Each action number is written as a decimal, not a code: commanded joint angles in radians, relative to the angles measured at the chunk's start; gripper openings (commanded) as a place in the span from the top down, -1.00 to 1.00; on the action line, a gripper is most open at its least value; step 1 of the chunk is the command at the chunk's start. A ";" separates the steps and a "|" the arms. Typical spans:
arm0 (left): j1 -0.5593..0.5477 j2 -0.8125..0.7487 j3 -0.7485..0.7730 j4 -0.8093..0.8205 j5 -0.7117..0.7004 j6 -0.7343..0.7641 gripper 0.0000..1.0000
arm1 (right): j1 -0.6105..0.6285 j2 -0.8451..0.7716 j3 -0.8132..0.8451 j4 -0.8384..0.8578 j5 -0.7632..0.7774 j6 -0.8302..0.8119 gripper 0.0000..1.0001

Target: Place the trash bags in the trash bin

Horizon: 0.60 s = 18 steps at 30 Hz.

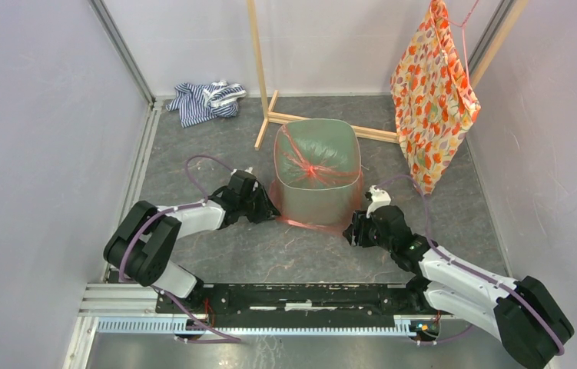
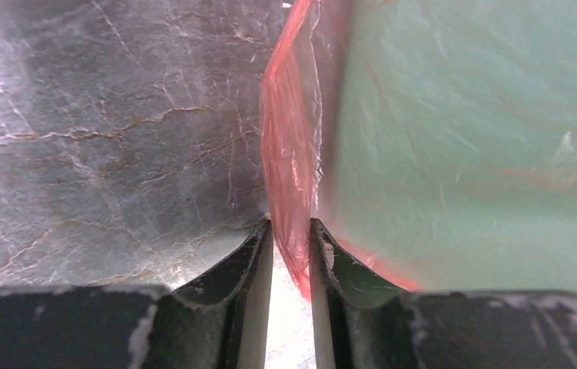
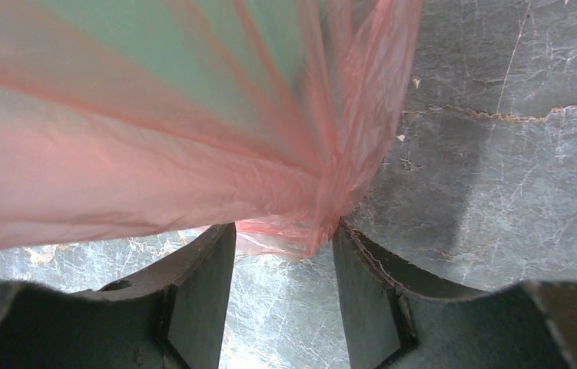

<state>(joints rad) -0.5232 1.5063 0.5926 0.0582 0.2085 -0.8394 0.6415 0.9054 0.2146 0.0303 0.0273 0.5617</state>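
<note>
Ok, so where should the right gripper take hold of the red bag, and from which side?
Take the bunched hem of the bag low at the bin's near right corner, coming in low from the right. There the plastic gathers into a loose fold standing off the wall, and the right gripper's open jaws straddle it; higher up it lies flat.

High rear view downward — wrist views low, close, inward, both on the trash bag (image 2: 289, 154)
</note>
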 commanded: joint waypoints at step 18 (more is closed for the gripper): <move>0.004 0.001 0.007 -0.033 -0.352 0.187 0.80 | 0.013 -0.016 0.009 -0.046 0.232 -0.046 0.23</move>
<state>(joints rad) -0.5251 1.5242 0.6331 0.0582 -0.0448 -0.7448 0.6483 0.9062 0.2337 -0.0486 0.2276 0.5098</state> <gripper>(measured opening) 0.053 0.386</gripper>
